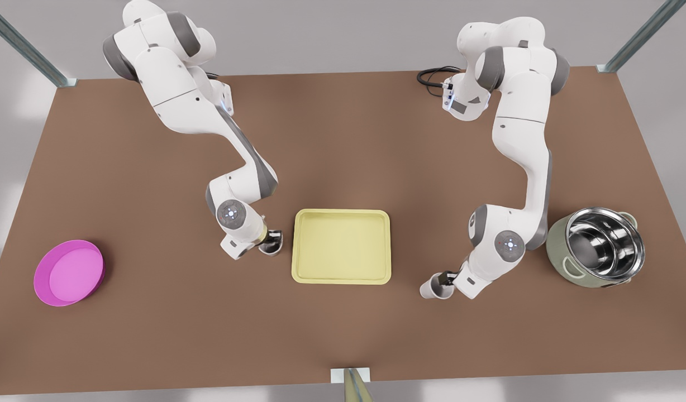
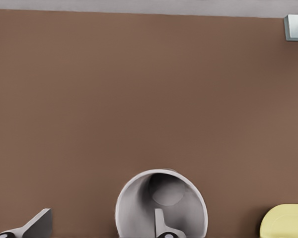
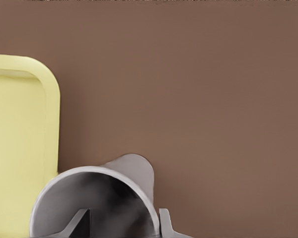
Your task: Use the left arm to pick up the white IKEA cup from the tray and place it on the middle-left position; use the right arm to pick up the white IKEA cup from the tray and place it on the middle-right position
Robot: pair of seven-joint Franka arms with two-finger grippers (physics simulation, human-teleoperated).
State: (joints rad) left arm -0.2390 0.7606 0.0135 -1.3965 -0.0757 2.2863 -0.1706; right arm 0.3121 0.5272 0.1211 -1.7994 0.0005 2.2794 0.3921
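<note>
Left hand: low over the tabletop on the front view's right of the tray. Fingers spread wide, one inside a cup and one outside, clear of its wall; nothing gripped.
Left cup: white, mouth up, off the tray, near the tray's corner but apart from it.
Right hand: low at the tray's other short side, on the front view's left. Fingers partly spread across the second cup's wall, outer one at the rim, inner one away from the wall.
Right cup: white, just beside the tray edge, off the tray; looks tilted in the right wrist view. Contact with the tabletop cannot be judged.
Tray: holds no cups.
Magenta dish: far at the front view's left.
Steel pot: beside the left arm, at the front view's right.
</note>
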